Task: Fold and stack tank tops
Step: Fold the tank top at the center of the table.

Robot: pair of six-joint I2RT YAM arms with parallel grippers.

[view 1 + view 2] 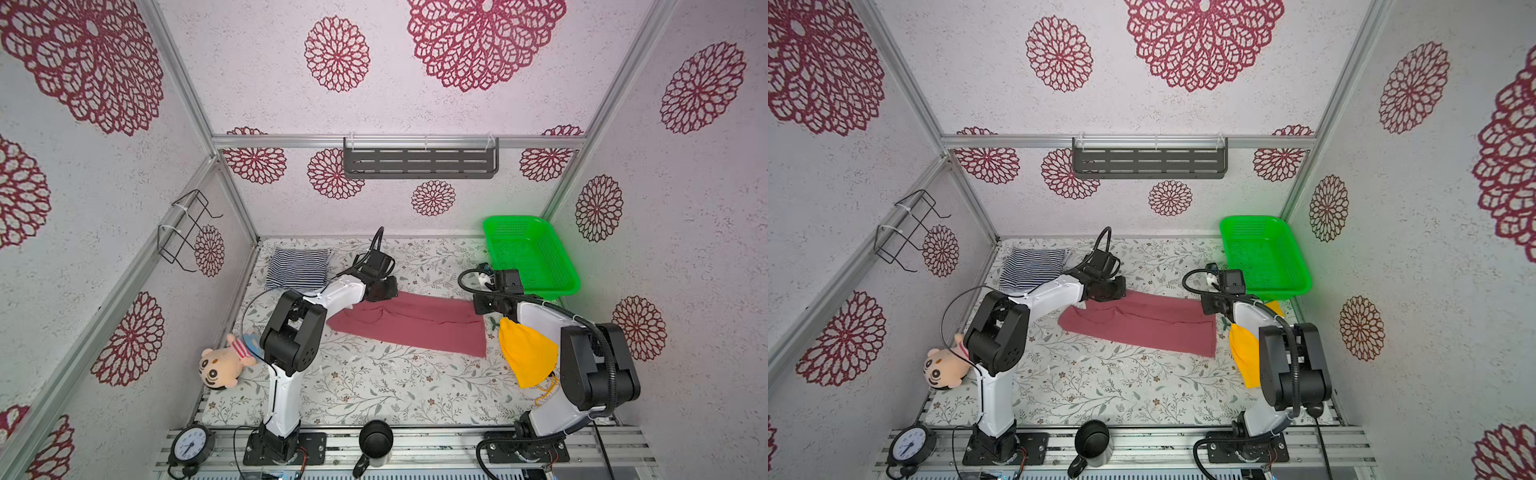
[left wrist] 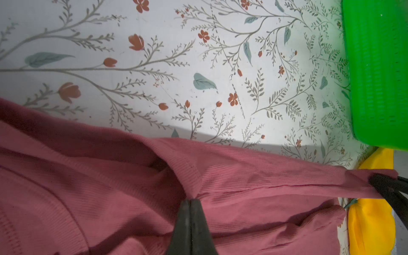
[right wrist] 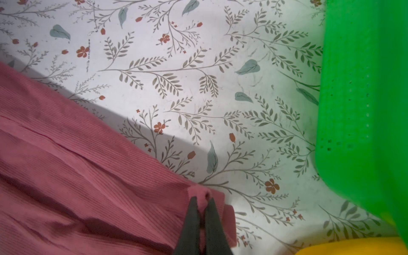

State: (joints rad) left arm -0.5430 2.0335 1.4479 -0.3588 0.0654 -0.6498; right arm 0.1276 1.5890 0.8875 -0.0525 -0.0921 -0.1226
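At far left a plush toy (image 1: 224,365) lies on the floral table (image 1: 374,386). Farther back, in the left corner, the striped tank top (image 1: 297,268) sits folded in a neat rectangle. Next comes the left gripper (image 2: 190,201), its jaws pressed together on a pinch of the maroon tank top (image 1: 415,326) at its far edge. This garment lies lengthwise across the table's middle, partly folded. At its far right corner the right gripper (image 3: 202,198) is clamped on a fold of the fabric. Further right stands a green basket (image 1: 532,253); nearer the front lies a yellow cloth (image 1: 525,353).
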